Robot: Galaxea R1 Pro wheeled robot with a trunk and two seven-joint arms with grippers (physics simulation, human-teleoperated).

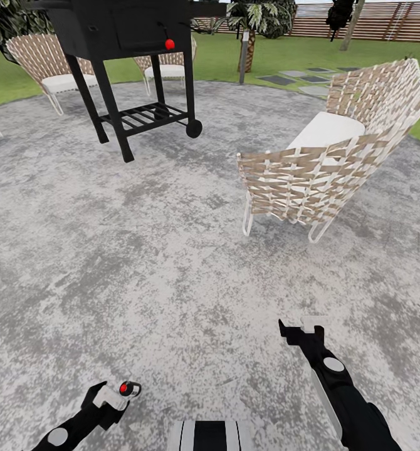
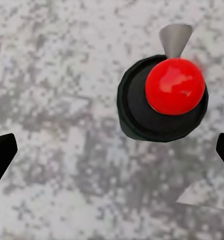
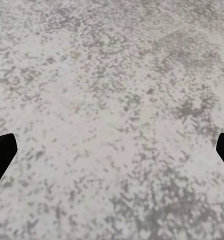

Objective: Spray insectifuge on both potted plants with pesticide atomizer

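1. Grey mottled paving of the patio [image 1: 141, 263] is spreading across most of the head view, with green lawn [image 1: 279, 59] and a brown slatted fence [image 1: 373, 22] running along the top of the frame.
2. The left gripper [image 1: 117, 396] is sitting at the lower left of the frame, and the pesticide atomizer [image 1: 128, 389] is showing right at its tip, red nozzle top facing up.
3. In the left wrist view the atomizer [image 2: 164, 97] is standing on the paving below the two dark fingertips [image 2: 1, 155], nearer one side; the jaws are not gripping it.
4. The right gripper [image 1: 296, 329] is hovering at the lower right over bare paving, jaws spread wide with nothing between them.
5. A black grill [image 1: 119, 37] with a red knob is standing at the upper left.
6. A woven chair [image 1: 335, 169] with a white cushion is sitting at the right, two more chairs [image 1: 44, 62] behind the grill.
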